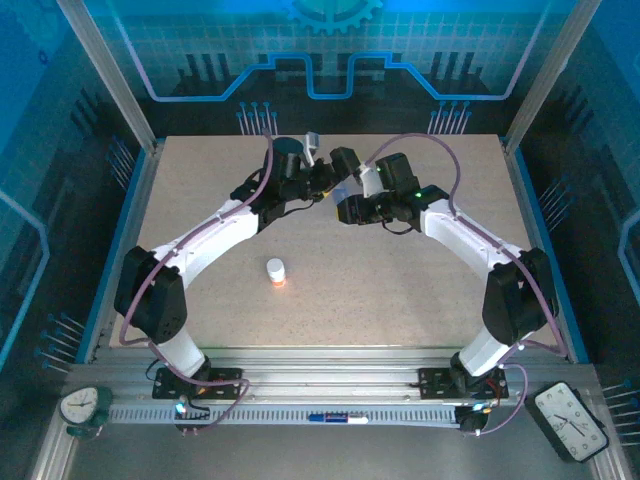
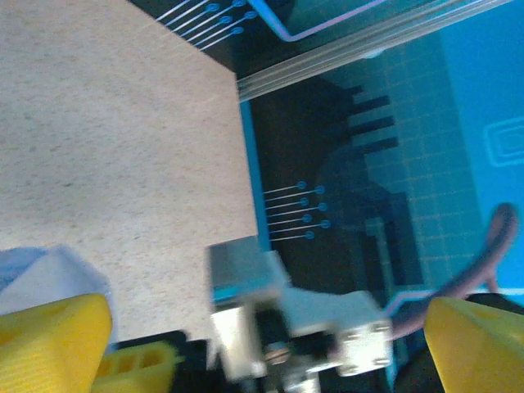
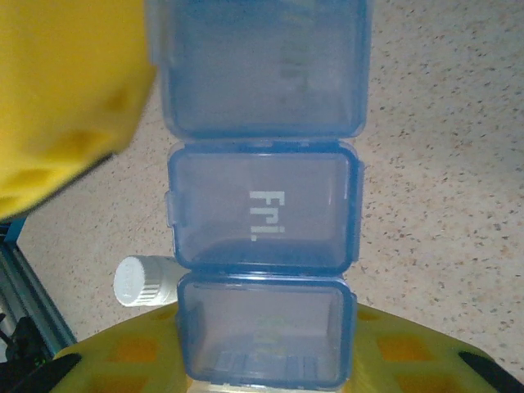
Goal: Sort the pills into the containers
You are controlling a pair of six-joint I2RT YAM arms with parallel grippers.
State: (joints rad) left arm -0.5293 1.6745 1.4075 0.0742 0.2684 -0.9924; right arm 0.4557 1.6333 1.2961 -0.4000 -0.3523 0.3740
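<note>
a translucent blue pill box reads 'fri.'

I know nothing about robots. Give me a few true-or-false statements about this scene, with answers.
1. A gripper holds the small orange bottle with a white cap. False: it stands alone on the beige table.
2. One lid of the translucent blue pill box reads "Fri." True.
3. The left gripper has its yellow fingers pressed together. False: they are wide apart.
4. Both arms reach toward the table's far middle. True.
</note>
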